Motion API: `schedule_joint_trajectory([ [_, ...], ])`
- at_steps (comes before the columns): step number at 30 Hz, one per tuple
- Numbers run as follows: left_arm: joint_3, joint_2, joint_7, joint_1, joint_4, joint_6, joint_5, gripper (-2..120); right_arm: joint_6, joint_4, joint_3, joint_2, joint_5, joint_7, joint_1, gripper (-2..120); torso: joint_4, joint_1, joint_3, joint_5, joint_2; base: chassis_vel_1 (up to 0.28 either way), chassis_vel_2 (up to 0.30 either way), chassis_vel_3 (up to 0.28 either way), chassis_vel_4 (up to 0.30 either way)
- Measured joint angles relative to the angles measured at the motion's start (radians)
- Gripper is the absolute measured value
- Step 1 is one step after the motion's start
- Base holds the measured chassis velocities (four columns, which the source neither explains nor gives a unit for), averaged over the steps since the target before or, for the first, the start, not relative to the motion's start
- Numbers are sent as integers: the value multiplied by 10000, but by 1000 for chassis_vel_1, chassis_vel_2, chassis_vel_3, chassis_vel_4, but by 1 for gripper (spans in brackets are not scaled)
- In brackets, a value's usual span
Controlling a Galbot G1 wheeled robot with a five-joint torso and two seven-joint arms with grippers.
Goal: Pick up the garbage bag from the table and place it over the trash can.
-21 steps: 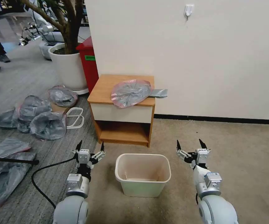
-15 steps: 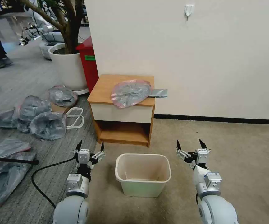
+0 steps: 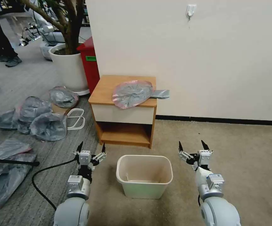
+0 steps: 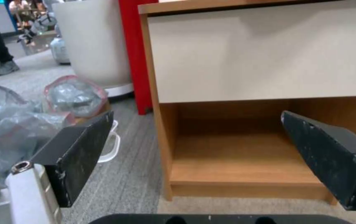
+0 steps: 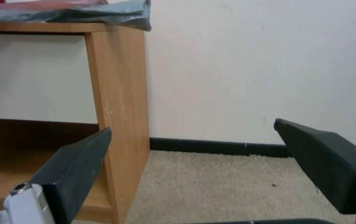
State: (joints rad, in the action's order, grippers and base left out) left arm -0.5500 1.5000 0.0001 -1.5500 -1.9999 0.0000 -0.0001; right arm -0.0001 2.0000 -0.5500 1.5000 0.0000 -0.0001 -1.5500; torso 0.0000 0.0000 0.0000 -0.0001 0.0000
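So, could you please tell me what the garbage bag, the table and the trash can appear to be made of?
The garbage bag looks like thin translucent grey plastic film, crinkled and glossy, with a pink-red rim band. The table seems wood or wood-look laminate, light brown and matte, with a smooth cream drawer front. The trash can appears moulded cream plastic: rounded corners, rolled rim.

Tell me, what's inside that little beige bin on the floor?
Nothing that can be seen: the bin has no liner, and its far inner wall and part of its bottom look bare. Its near wall hides the closest part of the bottom. The bag lies on the table.

No legible text, seemingly.
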Motion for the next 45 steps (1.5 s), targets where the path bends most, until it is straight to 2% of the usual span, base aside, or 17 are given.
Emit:
schedule_joint_trajectory([
  [5, 1, -5, 0, 0, -2, 0, -7, 100, -2, 1, 0, -2, 7, 0, 0, 100, 0, 0, 0, 0, 0, 0, 0, 0, 0],
  [8, -10, -251, -110, -29, -133, 57, -280, 99, -67, 106, -6, -69, 140, 29, 10, 100, -1, 0, 0, -4, 0, 0, 0, 0, 0],
  [11, -171, -1281, -766, -161, -727, 286, -1384, 94, -566, 952, -150, -618, 1132, 431, 152, 100, 3, 0, 0, -5, 0, 0, 0, 0, 0],
  [12, -171, -1281, -766, -161, -727, 286, -1384, 94, -566, 952, -150, -618, 1132, 431, 152, 100, 3, 0, 0, -5, 0, 0, 0, 0, 0],
  [15, -341, -2472, -1543, -322, -1414, 560, -2674, 99, -1232, 2048, -337, -1332, 2439, 951, 333, 100, 3, 0, 0, -5, 0, 0, 0, 0, 0],
  [16, -341, -2472, -1543, -322, -1414, 560, -2674, 99, -1232, 2048, -337, -1332, 2439, 951, 333, 100, 3, 0, 0, -5, 0, 0, 0, 0, 0],
  [17, -394, -2770, -1747, -358, -1592, 631, -2987, 100, -1329, 2168, -344, -1421, 2666, 1009, 369, 100, 1, 0, -1, -4, 0, 0, 0, 0, 0],
  [19, -394, -3008, -1654, -430, -1731, 882, -3493, 100, -1450, 1982, 80, -1440, 3132, 983, 523, 100, 1, 0, 0, 6, 0, 0, 0, 0, 0],
  [22, -354, -3055, -1463, -459, -1714, 883, -3703, 100, -1414, 1772, 318, -1450, 3387, 968, 648, 100, 2, 0, 0, -4, 0, 0, 0, 0, 0],
  [25, -250, -2993, -1001, -588, -1699, 540, -4256, 100, -1023, 1108, 830, -1519, 4689, 960, 1166, 100, -2, 0, 0, -1, 0, 0, 0, 0, 0],
  [26, -250, -2993, -1001, -588, -1699, 540, -4256, 100, -1023, 1108, 830, -1519, 4689, 960, 1166, 100, -2, 0, 0, -1, 0, 0, 0, 0, 0],
  [29, -268, -2897, -550, -704, -1675, 52, -4359, 100, -688, 22, 1505, -1640, 6683, 1092, 2352, 100, -1, 0, 0, -1, 0, 0, 0, 0, 0],
  [33, -325, -2895, -451, -769, -1675, -112, -4352, 100, -549, -775, 1939, -1704, 7728, 1183, 3270, 100, 3, 0, 1, 3, 0, 0, 0, 0, 0],
  [36, -473, -2879, -430, -888, -1667, -332, -4250, 100, -274, -2237, 2527, -1676, 9415, 1242, 4862, 100, 0, 0, 1, 1, 0, 0, 0, 0, 0],
  [37, -473, -2879, -430, -888, -1667, -332, -4250, 100, -274, -2237, 2527, -1676, 9415, 1242, 4862, 100, 0, 0, 1, 1, 0, 0, 0, 0, 0],
  [40, -655, -2786, -430, -1020, -1600, -421, -4084, 100, -159, -3634, 2699, -1445, 10914, 1251, 6293, 100, 1, 0, 2, -1, -1, 0, 0, 0, 0],
  [45, -707, -2635, -457, -1121, -1547, -522, -3990, 100, -122, -4664, 2747, -1215, 11744, 1275, 7161, 100, 2, 0, 1, -2, 0, 0, 0, 0, 0],
])
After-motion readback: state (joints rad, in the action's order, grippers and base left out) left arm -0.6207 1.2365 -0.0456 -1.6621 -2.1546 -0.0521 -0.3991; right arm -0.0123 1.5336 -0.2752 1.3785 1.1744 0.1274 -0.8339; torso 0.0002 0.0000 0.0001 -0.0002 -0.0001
